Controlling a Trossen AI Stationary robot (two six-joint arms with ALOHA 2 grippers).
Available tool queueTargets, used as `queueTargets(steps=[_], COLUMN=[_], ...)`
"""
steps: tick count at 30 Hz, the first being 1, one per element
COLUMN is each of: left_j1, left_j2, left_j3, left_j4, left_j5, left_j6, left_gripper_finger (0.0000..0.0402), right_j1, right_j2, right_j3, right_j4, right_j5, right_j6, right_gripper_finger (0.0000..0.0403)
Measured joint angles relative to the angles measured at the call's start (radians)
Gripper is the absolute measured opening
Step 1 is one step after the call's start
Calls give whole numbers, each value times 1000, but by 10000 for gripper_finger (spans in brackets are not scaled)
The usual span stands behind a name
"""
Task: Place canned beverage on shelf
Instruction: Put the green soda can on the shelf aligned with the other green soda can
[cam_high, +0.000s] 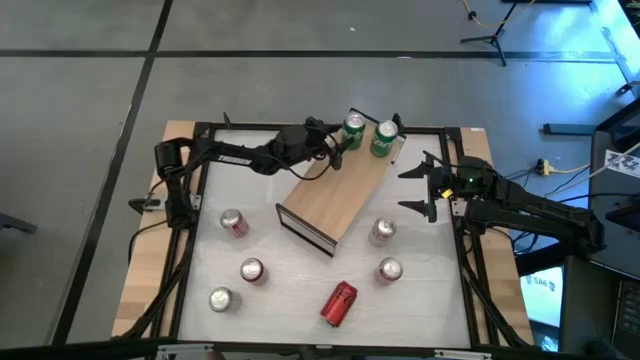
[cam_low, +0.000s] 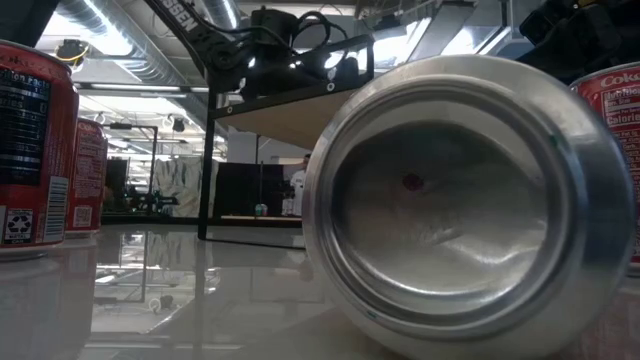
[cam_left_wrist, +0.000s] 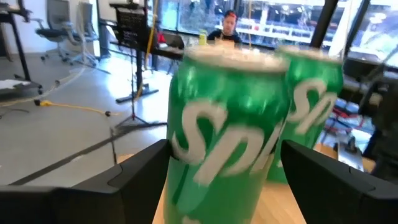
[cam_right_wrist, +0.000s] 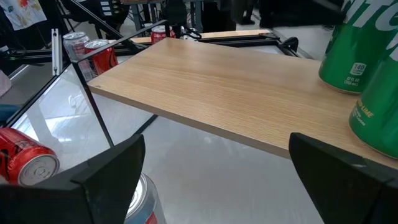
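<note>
Two green aluminium cans (cam_high: 368, 133) stand at the far end of the light-wood shelf (cam_high: 335, 196). The left gripper (cam_high: 338, 140), fingers spread, flanks one; the right gripper (cam_high: 430, 186) waits open by the table's right edge. Six cans remain on the table.

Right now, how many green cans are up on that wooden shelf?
2. Both stand at the far end of the shelf: one green can sits between the left gripper's fingers, the other green can right beside it. None seems hidden.
</note>
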Motion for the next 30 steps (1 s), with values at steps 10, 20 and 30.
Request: queueTargets(steps=[10, 20, 30], left_j1=[1, 27, -9], left_j2=[64, 57, 35], left_j3=[20, 21, 21], left_j4=[11, 20, -5], left_j5=[-48, -20, 5], left_j6=[2, -6, -5], left_gripper_finger=[298, 298, 298], right_j1=[0, 0, 0], right_j2=[0, 0, -2], right_j3=[0, 0, 0], right_j4=[-2, -2, -1], right_j5=[0, 0, 0], right_j6=[1, 1, 2], right_gripper_finger=[392, 392, 392])
